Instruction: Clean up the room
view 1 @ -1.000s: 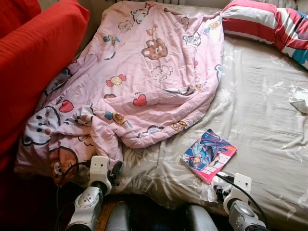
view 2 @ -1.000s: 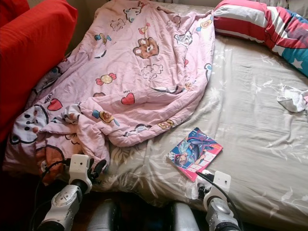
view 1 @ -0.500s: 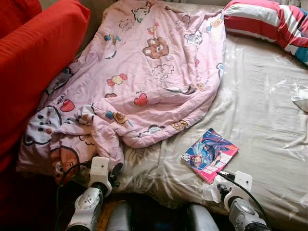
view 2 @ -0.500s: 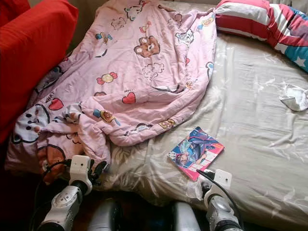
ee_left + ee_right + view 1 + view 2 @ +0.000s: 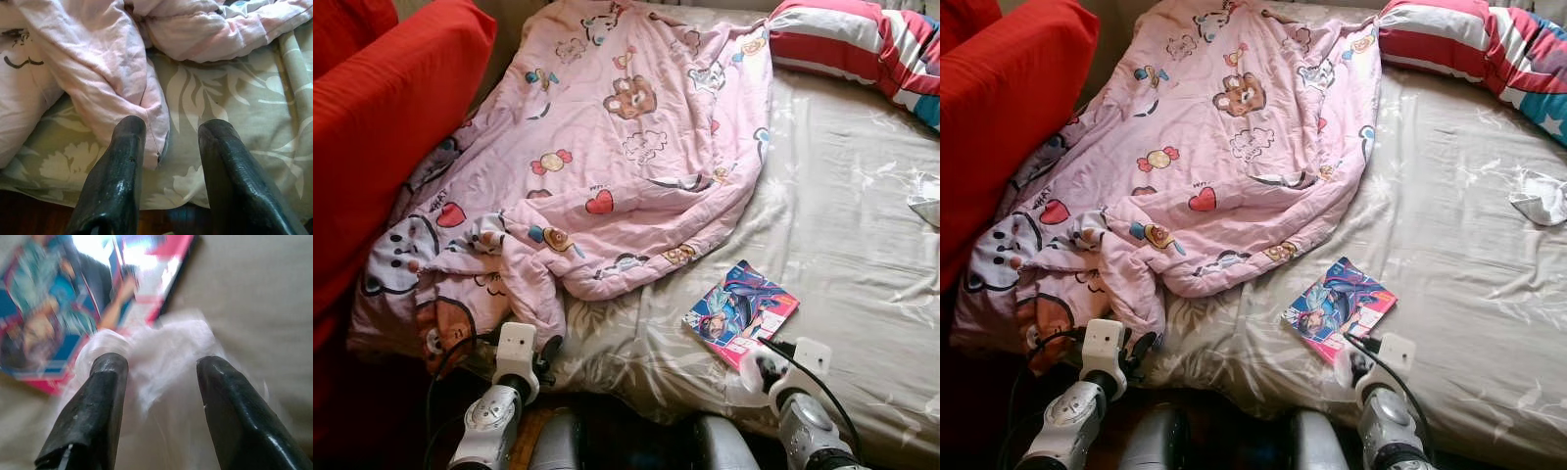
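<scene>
1. Along the near edge of the bed (image 5: 862,255), my right gripper (image 5: 156,377) hangs with its fingers spread, a thin, see-through plastic bag (image 5: 166,347) lying between them, ungrasped.
2. Just beyond that bag, I see the comic book (image 5: 740,311) lying flat on the floral sheet, near the bed's near edge.
3. My left gripper (image 5: 168,147) also stands released, at the near left edge, one finger against a fold of the pink quilt (image 5: 607,147).
4. That quilt covers the left half of the bed and spills over its near left corner; the right half is mostly bare sheet.
5. Far right lies a striped pillow (image 5: 862,44); a red cushion (image 5: 382,127) borders the left side.
6. At the right edge, I see a crumpled white tissue (image 5: 1540,196) on the sheet.
</scene>
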Controlling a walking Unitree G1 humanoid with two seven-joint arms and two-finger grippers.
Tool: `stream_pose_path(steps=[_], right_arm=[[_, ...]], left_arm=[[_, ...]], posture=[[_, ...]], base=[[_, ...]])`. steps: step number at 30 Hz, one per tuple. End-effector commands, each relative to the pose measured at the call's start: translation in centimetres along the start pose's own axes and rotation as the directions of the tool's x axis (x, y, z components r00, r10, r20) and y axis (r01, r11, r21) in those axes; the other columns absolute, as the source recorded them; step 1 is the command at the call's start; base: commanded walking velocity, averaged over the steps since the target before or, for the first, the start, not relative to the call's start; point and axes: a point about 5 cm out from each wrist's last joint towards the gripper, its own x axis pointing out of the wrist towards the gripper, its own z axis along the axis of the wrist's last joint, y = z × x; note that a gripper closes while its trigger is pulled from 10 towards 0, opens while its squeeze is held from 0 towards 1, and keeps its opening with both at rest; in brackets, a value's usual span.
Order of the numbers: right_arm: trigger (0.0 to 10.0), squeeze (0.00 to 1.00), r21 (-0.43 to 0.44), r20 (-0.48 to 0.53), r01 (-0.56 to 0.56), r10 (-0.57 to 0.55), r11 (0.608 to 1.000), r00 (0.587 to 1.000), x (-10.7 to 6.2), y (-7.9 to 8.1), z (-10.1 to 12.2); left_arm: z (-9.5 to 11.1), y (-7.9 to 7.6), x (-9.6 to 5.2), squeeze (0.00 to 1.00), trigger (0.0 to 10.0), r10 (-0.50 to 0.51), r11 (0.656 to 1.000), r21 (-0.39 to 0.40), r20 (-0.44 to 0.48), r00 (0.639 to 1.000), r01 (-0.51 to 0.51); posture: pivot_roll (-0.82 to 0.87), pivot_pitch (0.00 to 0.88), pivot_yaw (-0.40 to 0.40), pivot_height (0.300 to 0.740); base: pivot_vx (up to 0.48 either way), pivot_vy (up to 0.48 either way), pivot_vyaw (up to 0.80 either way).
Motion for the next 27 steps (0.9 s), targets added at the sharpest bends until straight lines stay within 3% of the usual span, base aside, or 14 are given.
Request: stream_pose_path(steps=[1,6,19,20,21,25,26,27], right_arm=[[10.0,1.0,0.047,0.036,-0.01,0.009,0.999,0.999,-0.1,0.1,0.0],[10.0,1.0,0.07,0.143,-0.054,0.044,0.996,0.989,-0.2,0.6,1.0],[10.0,1.0,0.098,0.182,-0.065,0.046,0.993,0.982,0.0,1.0,2.2],[10.0,0.67,0.091,0.174,-0.066,0.05,0.994,0.984,0.1,1.2,2.2],[10.0,0.0,0.08,0.165,-0.068,0.054,0.994,0.985,0.1,1.3,2.1],[10.0,0.0,0.104,0.137,-0.064,0.049,0.993,0.989,0.1,1.2,1.7],[10.0,1.0,0.097,0.115,-0.045,0.033,0.994,0.993,0.1,0.9,1.4],[10.0,1.0,0.093,0.109,-0.037,0.027,0.995,0.994,0.1,0.8,1.3]], left_arm=[[-1.0,0.0,-0.6,0.0,10.0,0.001,1.0,0.01,-0.038,0.999,0.0],[-1.3,-0.3,-0.8,0.0,10.0,-0.012,1.0,0.008,-0.044,0.999,0.012],[-1.3,-0.4,-1.0,0.0,10.0,-0.017,1.0,0.009,-0.041,0.999,0.018],[-1.4,-0.4,-1.1,0.0,10.0,-0.016,1.0,0.01,-0.042,0.999,0.016],[-1.4,-0.3,-1.1,0.0,10.0,-0.015,1.0,0.01,-0.044,0.999,0.016],[-1.4,-0.2,-1.2,0.0,10.0,-0.014,1.0,0.012,-0.047,0.999,0.014],[-1.4,-0.1,-1.2,0.0,10.0,-0.014,1.0,0.012,-0.047,0.999,0.014],[-1.4,-0.1,-1.2,0.0,10.0,-0.013,1.0,0.012,-0.048,0.999,0.014]], posture=[[0.05,0.218,0.039,0.652],[0.04,0.218,0.039,0.652],[0.05,0.247,0.042,0.652],[0.05,0.249,0.042,0.652],[0.06,0.252,0.043,0.652],[0.06,0.254,0.045,0.652],[0.06,0.258,0.046,0.652],[0.06,0.258,0.046,0.652]], base=[[0.0,0.0,0.0],[0.0,0.0,0.0],[0.0,0.0,0.0],[0.0,0.0,0.0],[0.0,0.0,0.0],[0.0,0.0,0.0],[0.0,0.0,0.0],[0.0,0.0,0.0]])
